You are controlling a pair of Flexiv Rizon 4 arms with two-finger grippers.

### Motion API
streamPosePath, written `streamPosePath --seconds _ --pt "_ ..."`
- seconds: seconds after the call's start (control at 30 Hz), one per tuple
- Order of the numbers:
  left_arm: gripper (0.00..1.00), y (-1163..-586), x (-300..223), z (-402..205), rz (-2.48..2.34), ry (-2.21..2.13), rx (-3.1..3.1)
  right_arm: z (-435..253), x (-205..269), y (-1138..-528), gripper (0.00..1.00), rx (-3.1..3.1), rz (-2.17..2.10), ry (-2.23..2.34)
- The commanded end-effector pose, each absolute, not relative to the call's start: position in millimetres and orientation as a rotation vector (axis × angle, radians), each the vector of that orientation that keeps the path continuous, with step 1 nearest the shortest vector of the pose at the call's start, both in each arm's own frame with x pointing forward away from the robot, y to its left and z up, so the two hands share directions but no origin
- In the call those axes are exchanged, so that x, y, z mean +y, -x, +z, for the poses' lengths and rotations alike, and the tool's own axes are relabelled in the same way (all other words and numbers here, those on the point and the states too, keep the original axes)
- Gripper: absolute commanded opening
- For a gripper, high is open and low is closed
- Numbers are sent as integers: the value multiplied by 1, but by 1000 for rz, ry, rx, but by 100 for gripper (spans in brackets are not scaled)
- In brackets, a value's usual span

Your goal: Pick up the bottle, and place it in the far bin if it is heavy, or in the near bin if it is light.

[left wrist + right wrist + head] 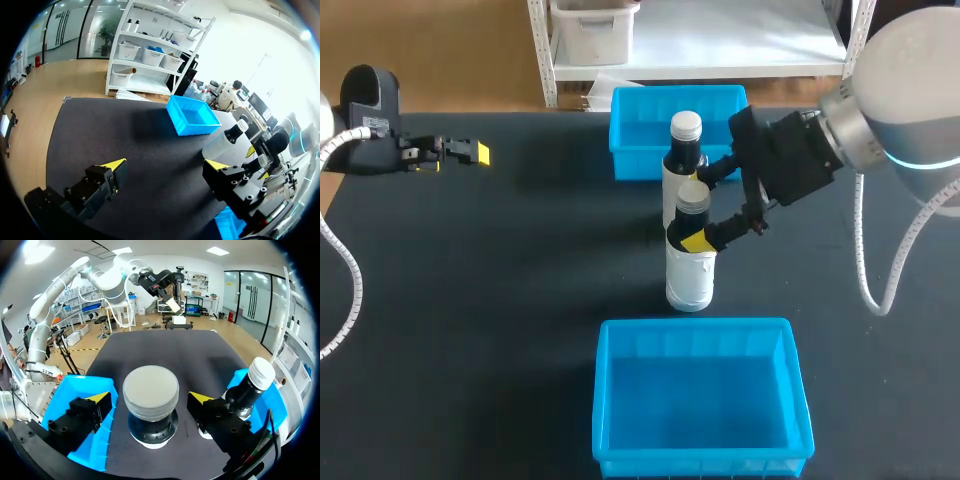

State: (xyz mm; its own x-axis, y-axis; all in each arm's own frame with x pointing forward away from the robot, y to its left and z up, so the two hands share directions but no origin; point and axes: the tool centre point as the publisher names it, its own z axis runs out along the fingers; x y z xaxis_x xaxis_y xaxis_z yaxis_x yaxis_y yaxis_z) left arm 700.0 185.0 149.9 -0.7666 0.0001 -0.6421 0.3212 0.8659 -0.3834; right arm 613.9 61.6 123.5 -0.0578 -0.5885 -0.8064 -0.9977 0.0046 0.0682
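Observation:
Two white bottles with dark necks stand mid-table. The nearer, grey-capped bottle (690,275) (150,390) has its neck between the fingers of my right gripper (701,208) (150,399). That gripper is open, with a gap showing on each side of the neck. Just behind it, in front of the far bin (622,100), stands the white-capped bottle (686,130) (256,377), outside one finger. Toward the table's front lies the empty near bin (608,400). At the far left edge my left gripper (470,153) (165,165) is open and holds nothing.
Both bins are blue, and they also show in the right wrist view beside the fingers: the near bin (70,390) and the far bin (277,402). Dark bare tabletop (500,280) spreads between the left arm and the bottles.

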Motion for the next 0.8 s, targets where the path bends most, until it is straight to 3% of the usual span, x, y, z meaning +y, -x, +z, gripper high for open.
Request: streamPosePath --seconds 0.03,0.27,0.33,0.63,0.8 --pt "100 -700 185 150 -636 -231 2374 124 64 -615 100 1707 903 1641" --pt "100 -700 185 150 -636 -231 2374 122 63 -616 87 1708 905 1640" --pt "100 -700 185 150 -636 -231 2374 122 62 -617 76 1710 905 1639" --pt "100 -700 185 150 -636 -231 2374 119 61 -617 53 1710 910 1641" --pt "100 -700 185 150 -636 -231 2374 117 62 -617 49 1707 916 1645"
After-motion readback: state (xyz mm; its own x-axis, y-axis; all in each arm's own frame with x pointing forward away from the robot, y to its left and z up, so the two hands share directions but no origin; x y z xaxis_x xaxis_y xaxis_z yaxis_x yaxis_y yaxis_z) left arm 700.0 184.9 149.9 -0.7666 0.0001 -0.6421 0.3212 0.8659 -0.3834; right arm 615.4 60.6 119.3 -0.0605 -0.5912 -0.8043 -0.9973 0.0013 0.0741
